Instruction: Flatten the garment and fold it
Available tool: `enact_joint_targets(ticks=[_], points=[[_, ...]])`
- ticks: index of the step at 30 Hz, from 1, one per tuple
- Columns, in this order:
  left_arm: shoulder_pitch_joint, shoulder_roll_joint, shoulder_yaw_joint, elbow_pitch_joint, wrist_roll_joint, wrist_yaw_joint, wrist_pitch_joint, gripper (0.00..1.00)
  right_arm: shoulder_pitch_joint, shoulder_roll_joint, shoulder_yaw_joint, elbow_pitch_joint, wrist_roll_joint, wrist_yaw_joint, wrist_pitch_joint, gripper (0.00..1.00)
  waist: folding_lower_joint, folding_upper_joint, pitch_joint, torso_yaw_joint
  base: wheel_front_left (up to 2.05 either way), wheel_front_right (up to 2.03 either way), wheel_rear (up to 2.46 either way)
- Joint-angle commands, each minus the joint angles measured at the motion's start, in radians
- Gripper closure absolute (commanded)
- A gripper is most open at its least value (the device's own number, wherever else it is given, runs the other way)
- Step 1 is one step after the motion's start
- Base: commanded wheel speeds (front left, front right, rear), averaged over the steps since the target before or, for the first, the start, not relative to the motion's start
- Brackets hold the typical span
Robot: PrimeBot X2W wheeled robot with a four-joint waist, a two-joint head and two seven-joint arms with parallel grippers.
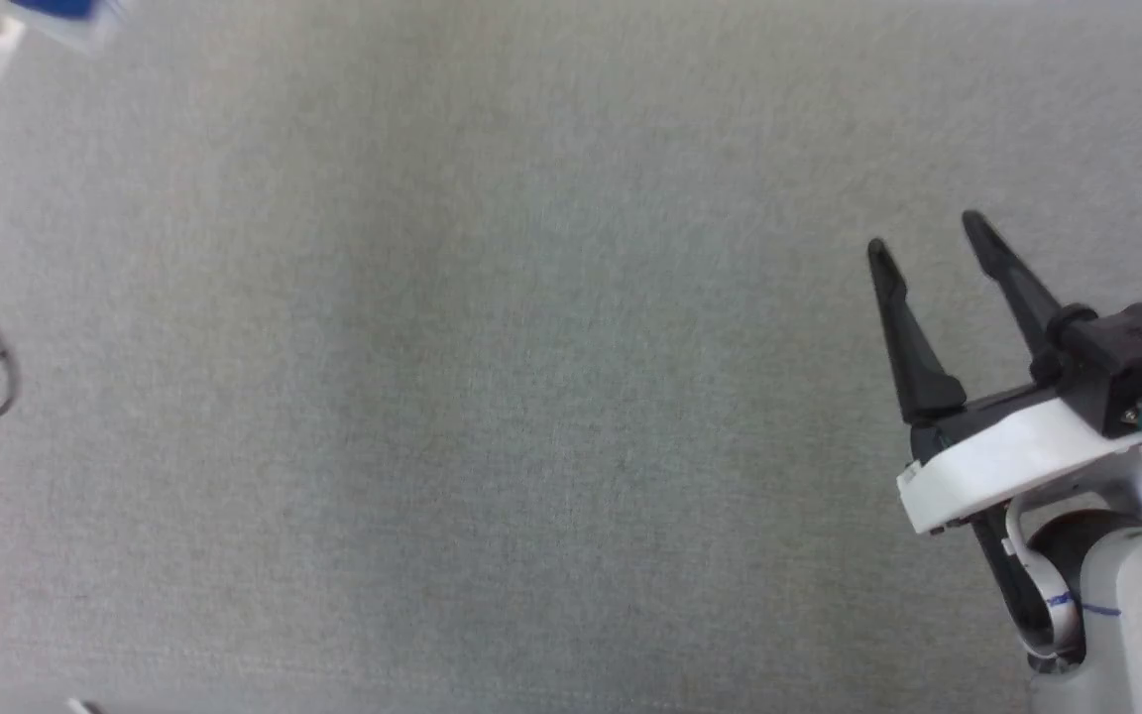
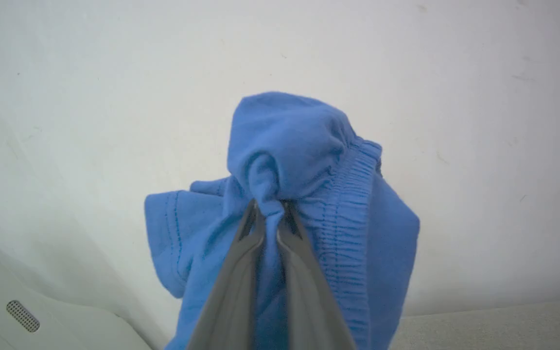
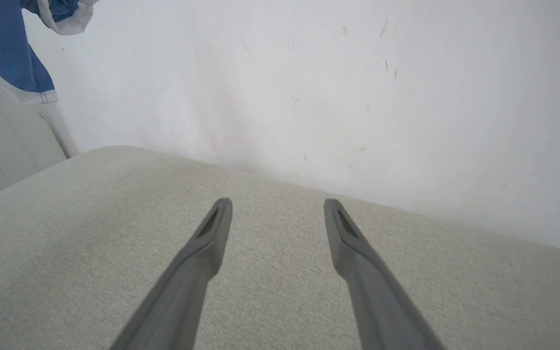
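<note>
There is one pair of shorts point(image 2: 309, 160), blue, and it is off the surface point(image 1: 482, 397) altogether. It hangs in a bunch in front of a pale wall point(image 2: 479, 97), at the middle of the left wrist view. The left tool point(image 2: 270, 206) has its two fingers pinched nearly together on a gathered knot of cloth just beside the ribbed waistband point(image 2: 353, 194), and the rest of the cloth droops down around the fingers. In the right wrist view the same shorts show at the upper left of the frame, with their white trim point(image 3: 73, 22) along one edge.

The right tool point(image 1: 925, 233) sits at the lower right of the head view, fingers spread wide over the grey surface and holding nothing. That makes two tools, one busy and one free.

The cloth looks light, soft and limp, so it should sag and crumple wherever it is not held. It is neither fragile nor likely to slip from a firm pinch. A good second hold is probably on the waistband, away from the present grip, or a trimmed leg hem, so the shorts can be stretched out between two points and laid down flat.
</note>
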Motion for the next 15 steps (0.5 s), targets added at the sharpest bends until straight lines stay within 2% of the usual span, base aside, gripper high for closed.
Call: enact_joint_targets(ticks=[1,6,13,15], points=[[0.010,-0.018,-0.026,-0.030,0.008,-0.013,-0.028,1.00,0.016,0.008,-0.003,0.007,0.009,-0.002,-0.007,0.00,0.0002,0.0000,-0.101,-0.042,0.00,0.00,0.00],[0.087,-0.097,-0.054,-0.114,-0.023,-0.015,-0.010,1.00,0.038,0.016,-0.009,0.018,0.008,-0.002,-0.019,0.00,0.0002,0.0000,-0.143,-0.106,0.00,0.00,0.00],[0.295,-0.263,-0.097,-0.307,-0.087,0.049,0.100,1.00,0.077,0.021,-0.023,0.018,-0.008,-0.002,-0.028,0.00,0.0002,0.0000,-0.162,-0.201,0.00,0.00,0.00],[0.332,-0.286,-0.106,-0.333,-0.095,0.061,0.124,1.00,0.082,0.021,-0.027,0.015,-0.010,-0.002,-0.029,0.00,0.0002,0.0000,-0.158,-0.211,0.00,0.00,0.00]])
